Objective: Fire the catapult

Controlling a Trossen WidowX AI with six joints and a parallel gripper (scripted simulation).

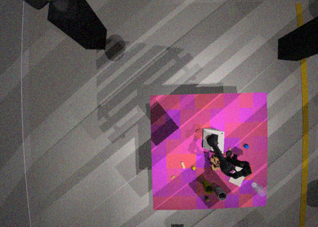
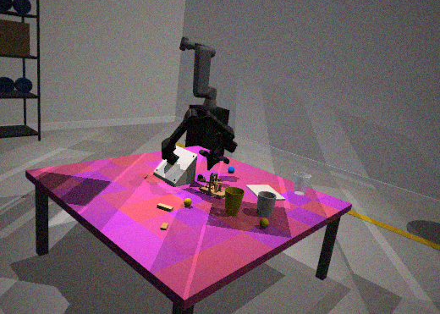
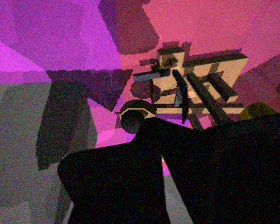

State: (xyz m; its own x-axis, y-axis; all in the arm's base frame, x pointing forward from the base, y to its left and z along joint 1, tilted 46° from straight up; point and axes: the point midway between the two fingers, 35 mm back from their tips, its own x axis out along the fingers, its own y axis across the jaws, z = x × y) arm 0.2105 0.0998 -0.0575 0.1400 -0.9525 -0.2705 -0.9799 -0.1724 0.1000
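Catapult (image 1: pixel 214 161) (image 2: pixel 212 190) (image 3: pixel 211 75), light and probably stiff, sits near the white wedge (image 1: pixel 221 136) (image 2: pixel 189 173); grasping its base looks safest. The gripper's (image 1: pixel 229 154) (image 2: pixel 211 165) (image 3: pixel 152 125) fingers are together, empty.

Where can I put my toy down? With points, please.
Maybe between the small block (image 1: pixel 173 177) (image 2: pixel 164 226) and the table's (image 1: pixel 162 184) (image 2: pixel 182 272) (image 3: pixel 201 20) nearest corner. It's crowded around the catapult (image 1: pixel 214 161) (image 2: pixel 207 190) (image 3: pixel 231 70), green cup (image 1: pixel 207 185) (image 2: pixel 233 201) (image 3: pixel 258 111) and grey cup (image 1: pixel 218 191) (image 2: pixel 266 204), with the gripper close above the catapult.

The top view looks straight down from high above the counter (image 1: pixel 183 123) (image 2: pixel 140 234); exterior faces it obliquely from farther out; wrist looks closely past the fingers. All share the catapult (image 1: pixel 214 161) (image 2: pixel 212 190) (image 3: pixel 226 72).
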